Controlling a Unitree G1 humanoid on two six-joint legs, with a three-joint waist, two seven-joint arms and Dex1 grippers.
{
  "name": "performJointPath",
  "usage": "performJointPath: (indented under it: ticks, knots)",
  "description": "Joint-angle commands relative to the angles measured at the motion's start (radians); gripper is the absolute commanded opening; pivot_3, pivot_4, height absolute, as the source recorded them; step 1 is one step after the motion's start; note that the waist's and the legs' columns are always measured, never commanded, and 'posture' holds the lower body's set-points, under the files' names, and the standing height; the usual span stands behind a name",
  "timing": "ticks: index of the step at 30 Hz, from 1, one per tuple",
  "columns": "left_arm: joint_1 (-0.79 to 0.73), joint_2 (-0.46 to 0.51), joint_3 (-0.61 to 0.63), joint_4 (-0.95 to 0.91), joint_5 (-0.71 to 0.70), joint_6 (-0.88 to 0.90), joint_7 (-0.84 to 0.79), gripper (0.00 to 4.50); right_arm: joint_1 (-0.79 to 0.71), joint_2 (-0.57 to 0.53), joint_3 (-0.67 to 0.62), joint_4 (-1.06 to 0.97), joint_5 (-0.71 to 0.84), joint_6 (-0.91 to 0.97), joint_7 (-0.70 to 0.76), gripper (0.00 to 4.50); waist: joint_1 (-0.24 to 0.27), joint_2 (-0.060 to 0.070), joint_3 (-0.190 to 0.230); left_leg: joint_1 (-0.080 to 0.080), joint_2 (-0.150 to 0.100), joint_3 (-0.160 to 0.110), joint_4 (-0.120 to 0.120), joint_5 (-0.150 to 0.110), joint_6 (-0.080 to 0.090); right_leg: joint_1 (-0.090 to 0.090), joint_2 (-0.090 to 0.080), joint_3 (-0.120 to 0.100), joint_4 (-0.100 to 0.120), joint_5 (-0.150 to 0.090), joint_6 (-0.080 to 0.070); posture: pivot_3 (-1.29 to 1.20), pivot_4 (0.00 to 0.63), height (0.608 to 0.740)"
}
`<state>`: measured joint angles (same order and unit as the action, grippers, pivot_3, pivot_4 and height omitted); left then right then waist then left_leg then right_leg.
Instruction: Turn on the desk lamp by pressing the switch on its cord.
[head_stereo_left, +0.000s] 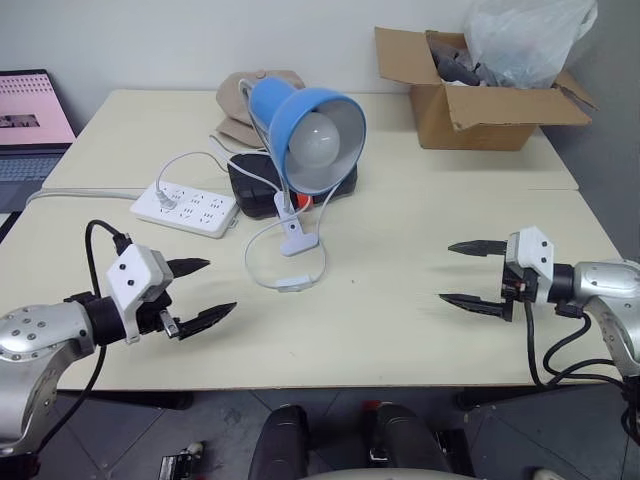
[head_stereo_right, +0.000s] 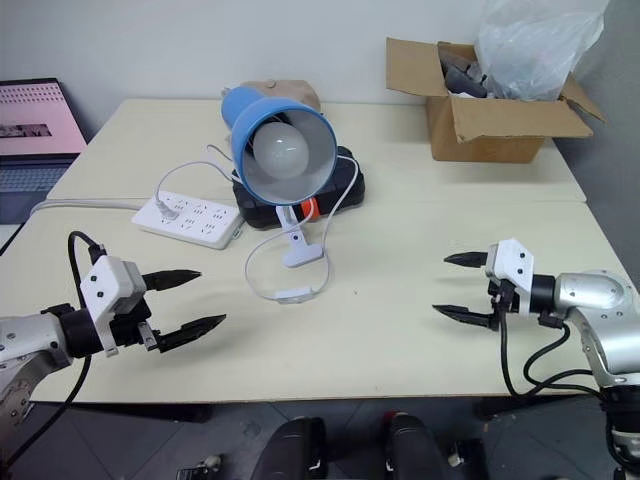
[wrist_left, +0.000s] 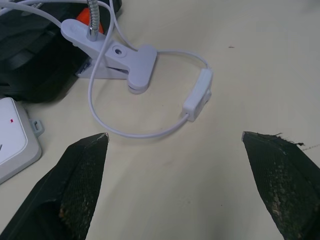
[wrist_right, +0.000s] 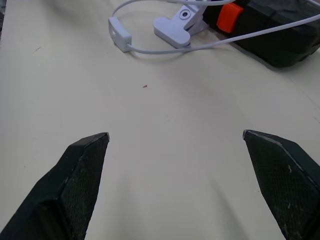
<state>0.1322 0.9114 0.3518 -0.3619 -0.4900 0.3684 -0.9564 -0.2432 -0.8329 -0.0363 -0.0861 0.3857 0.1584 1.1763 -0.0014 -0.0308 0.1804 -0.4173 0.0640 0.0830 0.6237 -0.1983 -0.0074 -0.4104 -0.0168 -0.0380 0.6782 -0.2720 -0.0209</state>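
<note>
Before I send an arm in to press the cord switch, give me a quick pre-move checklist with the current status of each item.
1. Switch visible and unobstructed on the table: ok.
2. Left gripper open and empty: ok.
3. Right gripper open and empty: ok.
4. Path from left gripper to switch free of things, with the power strip off to the side: ok.
5. Desk lamp bulb unlit, so the press is still needed: ok.
6. Cord lying loose around the clip base, not snagged: ok.
</note>
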Motion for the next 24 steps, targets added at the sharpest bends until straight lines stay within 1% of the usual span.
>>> performJointPath:
  ticks: [1, 4, 7, 10, 12, 13, 15, 16, 19, 24]
  knots:
    - [0.000, -0.005, 0.024, -0.037, -0.009, -0.008, -0.002, 4.46, -0.025, 0.009, -0.001, -0.018, -0.004, -0.016, -0.002, 4.50, 0.000, 0.000, 0.000, 0.000, 0.000, 0.000, 0.000, 0.000, 0.000, 0.000, 0.000, 0.000, 0.000, 0.000, 0.000, 0.00, 0.150, 0.740]
    - [0.000, -0.004, 0.016, -0.042, 0.002, 0.004, 0.013, 4.46, -0.042, 0.021, 0.004, -0.024, -0.004, 0.000, -0.008, 4.50, 0.000, 0.000, 0.000, 0.000, 0.000, 0.000, 0.000, 0.000, 0.000, 0.000, 0.000, 0.000, 0.000, 0.000, 0.000, 0.00, 0.150, 0.740]
    - [-0.032, -0.008, 0.011, -0.036, -0.006, 0.017, 0.024, 4.46, -0.056, 0.030, 0.005, -0.023, -0.003, 0.015, -0.018, 4.50, 0.001, 0.000, 0.000, 0.000, 0.000, 0.000, 0.001, 0.000, 0.000, 0.000, 0.000, 0.000, 0.000, 0.000, 0.000, 0.00, 0.150, 0.740]
    - [-0.053, -0.005, 0.005, -0.043, -0.021, 0.016, 0.000, 4.46, -0.051, 0.027, 0.007, -0.032, -0.006, 0.020, -0.019, 4.50, 0.001, 0.000, 0.000, 0.000, 0.000, 0.000, 0.001, 0.000, 0.000, 0.000, 0.000, 0.000, 0.000, 0.000, 0.000, 0.00, 0.150, 0.740]
    - [-0.064, -0.004, -0.010, -0.029, -0.005, -0.013, -0.019, 4.46, -0.048, 0.027, 0.008, -0.049, -0.004, 0.033, -0.026, 4.50, 0.001, 0.000, 0.000, 0.000, 0.000, 0.000, 0.001, 0.000, 0.000, 0.000, 0.000, 0.000, 0.000, 0.000, 0.000, 0.00, 0.150, 0.740]
    - [-0.086, -0.002, -0.010, -0.007, -0.042, 0.003, -0.051, 4.46, -0.046, 0.027, 0.008, -0.062, -0.002, 0.042, -0.031, 4.50, 0.001, 0.000, 0.000, 0.000, 0.000, 0.000, 0.001, 0.000, 0.000, 0.000, 0.000, 0.000, 0.000, 0.000, 0.000, 0.00, 0.150, 0.740]
    - [-0.119, 0.001, -0.013, 0.022, -0.070, 0.009, -0.087, 4.46, -0.042, 0.027, 0.007, -0.086, 0.001, 0.058, -0.041, 4.50, 0.001, 0.000, 0.000, 0.000, 0.000, 0.000, 0.001, 0.000, 0.000, 0.000, 0.000, 0.000, 0.000, 0.000, 0.000, 0.00, 0.150, 0.740]
    - [-0.141, 0.004, -0.029, 0.039, -0.048, 0.000, -0.084, 4.46, -0.039, 0.027, 0.005, -0.101, 0.005, 0.070, -0.047, 4.50, 0.001, 0.000, 0.000, 0.000, 0.000, 0.000, 0.001, 0.000, 0.000, 0.000, 0.000, 0.000, 0.001, 0.000, 0.000, 0.00, 0.150, 0.740]
    - [-0.170, 0.047, -0.137, 0.073, 0.088, -0.097, -0.128, 4.46, -0.030, 0.022, -0.002, -0.150, 0.023, 0.128, -0.064, 4.50, 0.001, 0.000, 0.000, 0.000, 0.000, 0.000, 0.001, 0.000, 0.000, 0.000, 0.000, 0.000, 0.001, 0.000, 0.000, 0.00, 0.150, 0.740]
    - [-0.260, 0.010, -0.233, 0.133, 0.120, -0.136, -0.147, 4.46, -0.002, 0.014, -0.008, -0.225, 0.028, 0.195, -0.099, 4.50, 0.002, 0.000, 0.000, 0.000, 0.000, 0.001, 0.001, 0.000, 0.000, 0.000, 0.000, 0.001, 0.000, 0.000, 0.001, 0.00, 0.150, 0.740]
